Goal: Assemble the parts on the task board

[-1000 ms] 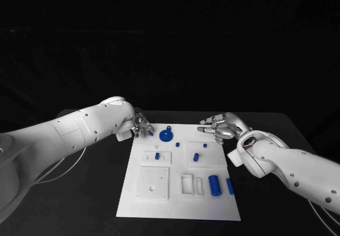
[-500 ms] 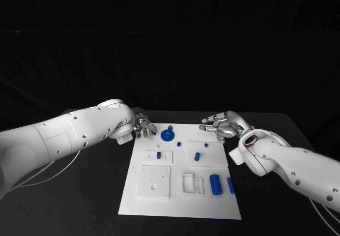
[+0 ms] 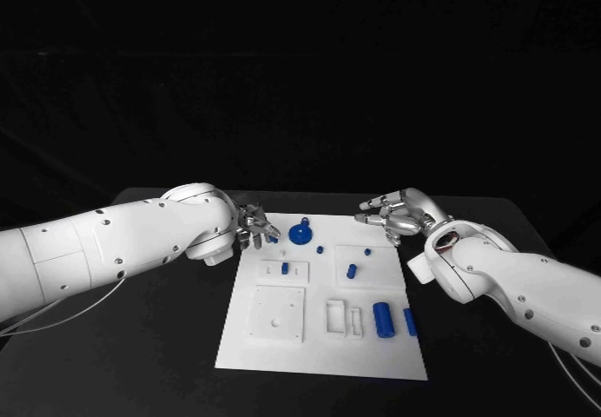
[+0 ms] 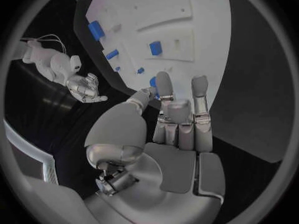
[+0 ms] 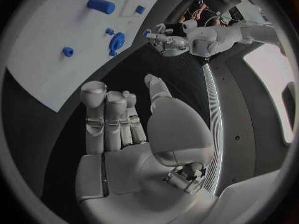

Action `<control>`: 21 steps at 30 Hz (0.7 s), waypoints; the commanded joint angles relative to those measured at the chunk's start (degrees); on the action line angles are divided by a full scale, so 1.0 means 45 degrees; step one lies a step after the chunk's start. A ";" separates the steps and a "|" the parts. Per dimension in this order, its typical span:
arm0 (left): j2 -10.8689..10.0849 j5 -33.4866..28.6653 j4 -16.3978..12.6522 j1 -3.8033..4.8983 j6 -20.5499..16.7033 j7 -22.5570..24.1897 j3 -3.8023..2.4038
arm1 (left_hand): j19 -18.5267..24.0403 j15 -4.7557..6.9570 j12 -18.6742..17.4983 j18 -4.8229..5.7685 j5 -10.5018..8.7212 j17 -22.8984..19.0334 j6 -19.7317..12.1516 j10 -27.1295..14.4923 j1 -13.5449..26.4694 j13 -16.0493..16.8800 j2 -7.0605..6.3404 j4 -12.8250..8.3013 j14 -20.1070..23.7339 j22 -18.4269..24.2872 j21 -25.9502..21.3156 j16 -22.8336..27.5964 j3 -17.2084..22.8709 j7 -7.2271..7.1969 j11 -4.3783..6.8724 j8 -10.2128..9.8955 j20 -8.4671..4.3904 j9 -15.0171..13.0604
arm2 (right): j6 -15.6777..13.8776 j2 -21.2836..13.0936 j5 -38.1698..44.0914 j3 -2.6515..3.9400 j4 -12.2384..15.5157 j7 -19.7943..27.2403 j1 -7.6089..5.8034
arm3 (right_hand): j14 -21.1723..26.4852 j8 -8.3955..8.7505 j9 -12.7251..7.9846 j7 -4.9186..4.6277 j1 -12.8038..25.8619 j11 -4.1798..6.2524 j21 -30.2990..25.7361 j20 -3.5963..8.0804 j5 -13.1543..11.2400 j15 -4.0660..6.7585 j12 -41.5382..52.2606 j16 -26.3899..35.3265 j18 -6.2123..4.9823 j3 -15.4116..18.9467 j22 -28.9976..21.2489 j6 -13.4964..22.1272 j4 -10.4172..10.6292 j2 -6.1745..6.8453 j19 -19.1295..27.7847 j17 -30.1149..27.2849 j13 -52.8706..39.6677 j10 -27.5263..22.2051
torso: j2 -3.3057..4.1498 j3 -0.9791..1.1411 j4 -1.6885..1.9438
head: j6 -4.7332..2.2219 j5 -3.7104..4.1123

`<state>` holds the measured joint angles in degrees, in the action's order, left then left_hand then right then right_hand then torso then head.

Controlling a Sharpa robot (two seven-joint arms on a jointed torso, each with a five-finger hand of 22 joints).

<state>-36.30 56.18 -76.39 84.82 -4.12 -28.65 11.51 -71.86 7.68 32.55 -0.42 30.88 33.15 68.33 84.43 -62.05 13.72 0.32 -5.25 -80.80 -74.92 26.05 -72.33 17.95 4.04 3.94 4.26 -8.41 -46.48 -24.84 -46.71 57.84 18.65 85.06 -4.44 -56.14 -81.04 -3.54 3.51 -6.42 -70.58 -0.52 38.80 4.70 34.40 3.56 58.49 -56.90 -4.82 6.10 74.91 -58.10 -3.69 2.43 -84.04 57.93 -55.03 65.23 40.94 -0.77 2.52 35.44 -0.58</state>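
Left hand [image 3: 254, 224] pinching something blue; right hand [image 3: 399, 214] open, empty.

A black table [image 3: 150, 347] carries everything — dark and matte. Directly on it lies the white task board [image 3: 320, 360], a long plate set about midway between the table's left and right edges, running from near the far edge toward the near one. Thin pale cables [image 3: 75, 306] trail over the table's left side — close to its left edge.
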 commanded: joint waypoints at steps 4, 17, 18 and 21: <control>-0.0558 0.0817 -0.0924 0.0030 -0.0935 -0.0917 0.0344 | 0.0022 0.0002 0.0174 -0.0111 0.0022 0.0150 0.2121 0.0549 0.0102 -0.0006 -0.0090 -0.1326 -0.0115 -0.0266 0.0121 -0.0154 0.1405 -0.1325 0.0198 -0.0065 0.0014 0.0100 | 0.0077 0.0000 0.0021 0.0007 -0.0042 0.0092 0.0006 | 0.0060 -0.0004 0.0019 0.0025 0.0060 0.0030 -0.0042 -0.0008 0.0109 0.0013 0.0002 0.0042 -0.0210 -0.0081 0.0982 -0.0103 -0.0003 0.0013 -0.0161 -0.0003 0.0001 -0.0092 | -0.0181 0.0013 0.0119 | 0.0242 -0.0106; -0.1002 0.0903 -0.1635 -0.0576 -0.2213 -0.1072 0.0524 | 0.0030 0.0006 0.0415 -0.0180 -0.0016 0.0420 0.2148 0.0547 0.0121 0.0028 -0.0112 -0.1267 -0.0138 -0.0268 0.0278 -0.0364 0.1378 -0.1326 0.0196 -0.0065 0.0056 0.0337 | 0.0017 -0.0015 0.0020 0.0006 -0.0098 0.0133 0.0006 | 0.0074 -0.0008 0.0021 0.0025 0.0082 0.0028 -0.0092 -0.0009 0.0132 0.0011 -0.0029 0.0077 -0.0214 -0.0085 0.0972 -0.0101 0.0007 0.0018 -0.0155 -0.0033 0.0030 -0.0118 | -0.0389 0.0053 0.0214 | 0.0605 -0.0159; -0.0986 0.0911 -0.1641 -0.0643 -0.2279 -0.1067 0.0526 | 0.0031 0.0008 0.0423 -0.0186 -0.0006 0.0418 0.2149 0.0547 0.0114 0.0029 -0.0113 -0.1271 -0.0135 -0.0268 0.0287 -0.0367 0.1388 -0.1325 0.0198 -0.0064 0.0058 0.0345 | 0.0017 -0.0015 0.0021 0.0006 -0.0096 0.0135 0.0006 | 0.0074 -0.0008 0.0021 0.0025 0.0082 0.0028 -0.0092 -0.0009 0.0132 0.0011 -0.0029 0.0077 -0.0214 -0.0085 0.0972 -0.0101 0.0007 0.0018 -0.0155 -0.0033 0.0030 -0.0118 | -0.0393 0.0056 0.0203 | 0.0623 -0.0161; -0.0925 0.0964 -0.1628 -0.0785 -0.2415 -0.1053 0.0529 | 0.0031 0.0008 0.0423 -0.0186 -0.0006 0.0418 0.2149 0.0547 0.0114 0.0029 -0.0113 -0.1271 -0.0135 -0.0268 0.0287 -0.0367 0.1388 -0.1325 0.0198 -0.0064 0.0058 0.0345 | 0.0014 -0.0019 0.0023 0.0006 -0.0089 0.0141 0.0006 | 0.0074 -0.0008 0.0021 0.0025 0.0082 0.0028 -0.0092 -0.0009 0.0132 0.0011 -0.0029 0.0077 -0.0214 -0.0085 0.0972 -0.0101 0.0007 0.0018 -0.0155 -0.0033 0.0030 -0.0118 | -0.0391 0.0050 0.0194 | 0.0634 -0.0139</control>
<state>-40.70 59.71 -83.55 81.43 -11.99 -33.07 13.92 -71.86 7.67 34.29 -0.42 30.77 34.99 68.39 84.43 -61.17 13.77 -0.31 -6.40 -81.19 -74.91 26.95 -73.62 19.42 3.99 3.95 4.27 -8.40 -44.98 -24.87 -46.77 57.80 18.65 84.58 -4.38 -56.14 -81.04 -3.54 3.51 -6.41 -70.59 -0.31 38.58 4.70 34.67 3.56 58.49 -56.90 -4.81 6.11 74.90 -58.09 -3.70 2.43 -84.04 57.83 -54.92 65.01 39.26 -0.55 3.44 38.17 -1.28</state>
